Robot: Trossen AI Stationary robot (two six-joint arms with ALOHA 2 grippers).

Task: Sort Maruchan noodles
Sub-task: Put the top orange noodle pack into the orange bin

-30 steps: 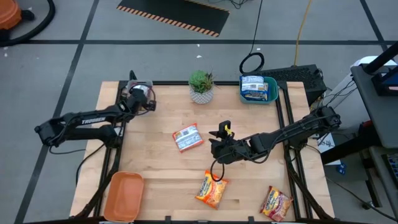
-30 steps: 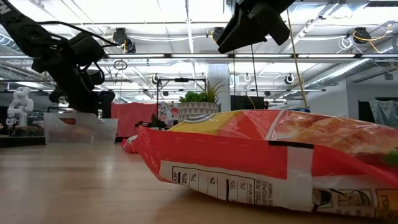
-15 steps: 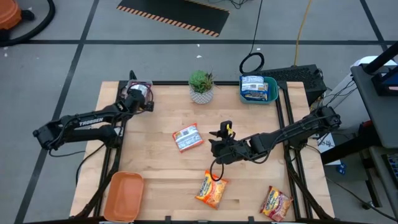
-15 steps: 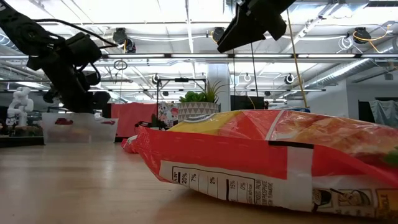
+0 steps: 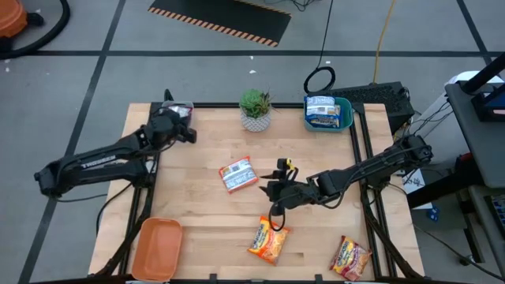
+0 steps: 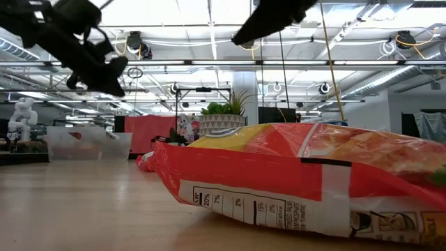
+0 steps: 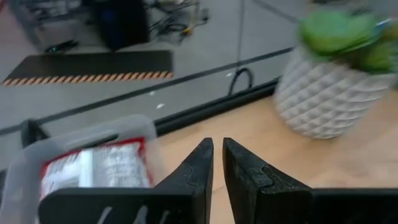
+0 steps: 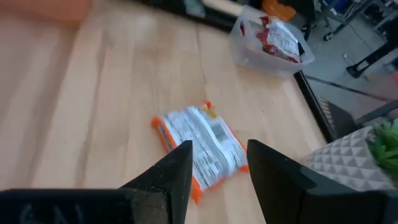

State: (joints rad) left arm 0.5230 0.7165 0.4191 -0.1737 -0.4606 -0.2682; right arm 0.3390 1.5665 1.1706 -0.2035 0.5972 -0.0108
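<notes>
Left arm reaches across the table's (image 5: 197, 229) far-left corner, its pincer (image 5: 189, 132) raised with fingers nearly together, empty, beside the clear tray (image 7: 81, 140) holding a red packet (image 7: 99, 165). Right arm stretches high toward centre, its pincer (image 5: 271, 189) parted and empty, aimed at the red-silver packet (image 5: 237, 174) lying flat mid-table, label up. Two orange-yellow packets (image 5: 269, 241) lie flat by the near edge; blue-white packets (image 5: 324, 110) fill the teal tray (image 5: 346, 116).

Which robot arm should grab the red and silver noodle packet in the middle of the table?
Probably the right: its open hand hovers just beside the red-silver plastic noodle packet, while the left hand is off at the table's far corner.
</notes>
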